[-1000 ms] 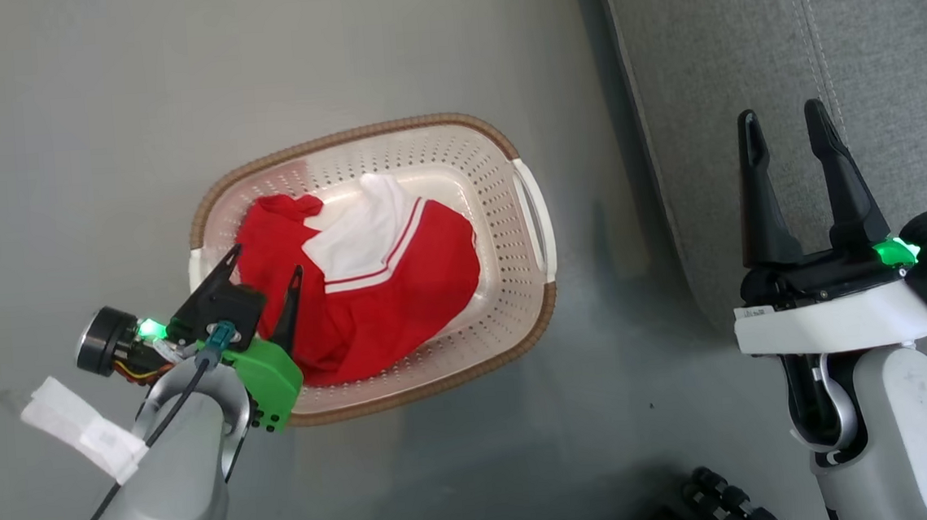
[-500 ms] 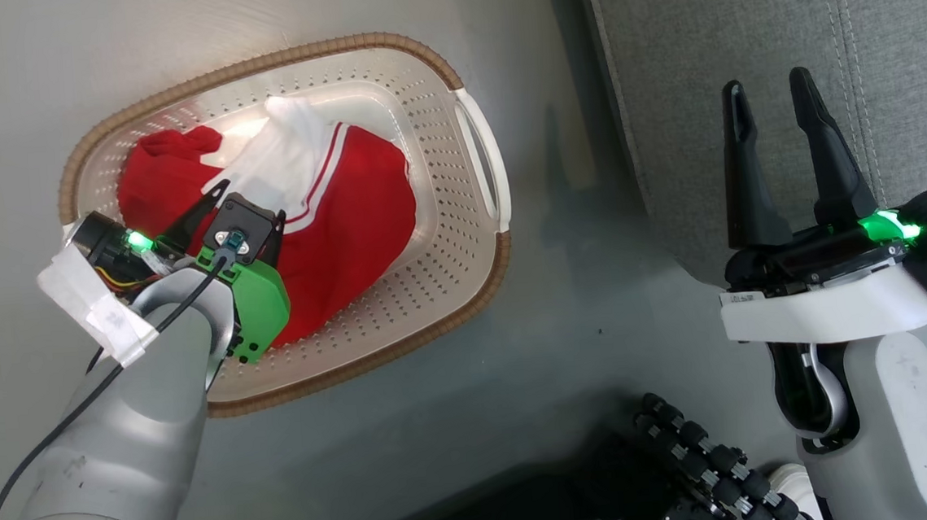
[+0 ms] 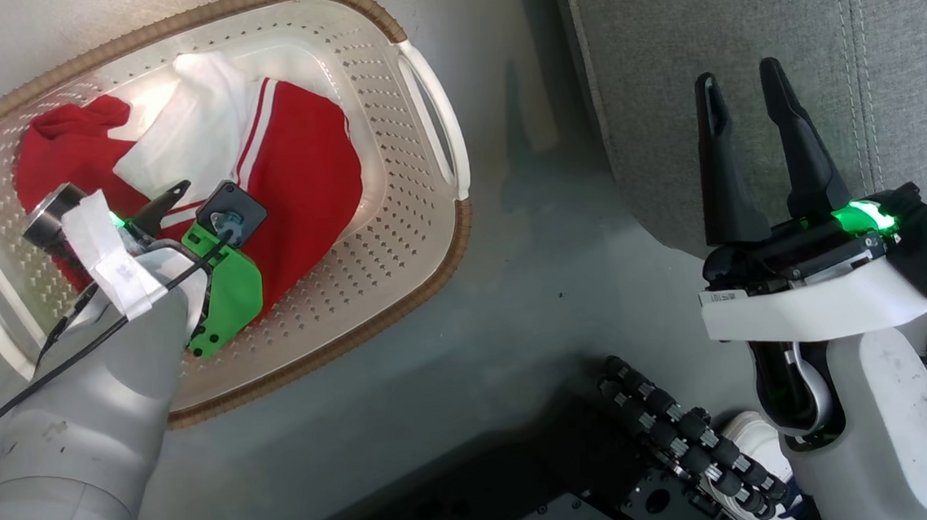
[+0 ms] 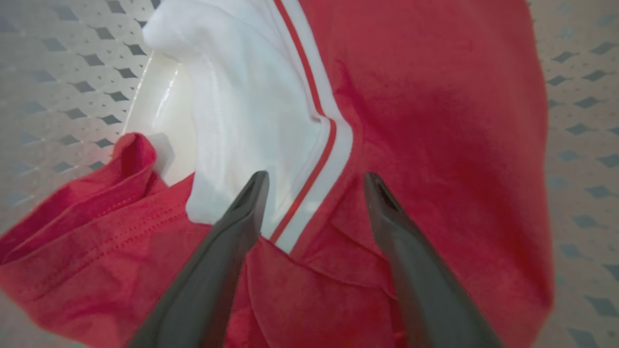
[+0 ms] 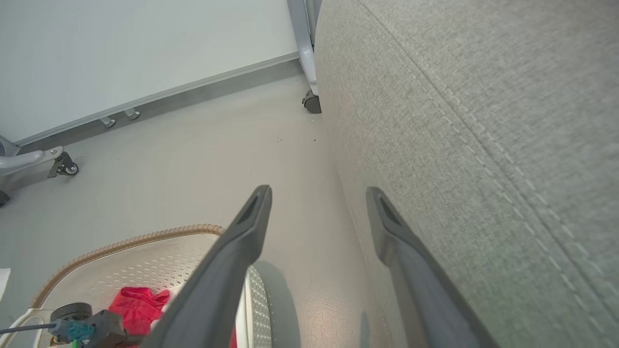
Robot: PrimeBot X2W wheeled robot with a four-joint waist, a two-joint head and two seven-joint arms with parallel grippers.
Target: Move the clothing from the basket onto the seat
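The clothing point(image 3: 302, 165), red fabric with a white striped panel, lies in the cream perforated basket point(image 3: 429, 238) on the floor at upper left. My left gripper point(image 3: 196, 195) reaches down into the basket. In the left wrist view it point(image 4: 316, 179) stands open just above the clothing point(image 4: 435, 121), its fingers straddling the white stripe, with a plainer red fold point(image 4: 96, 227) to the left. My right gripper point(image 3: 736, 76) is open and empty, over the front edge of the grey seat point(image 3: 659, 26). The right wrist view shows that gripper point(image 5: 319, 193) beside the seat point(image 5: 459, 121).
Grey floor point(image 3: 531, 288) separates basket and seat. My dark base with a black roller wheel point(image 3: 671, 425) fills the bottom middle. In the right wrist view a castor point(image 5: 312, 102) stands at the seat's far corner and another castor point(image 5: 65, 166) at left.
The head camera has dipped and turned, so the basket now appears larger and further up-left. My left gripper has gone further in over the clothing, still open. The right gripper stays open.
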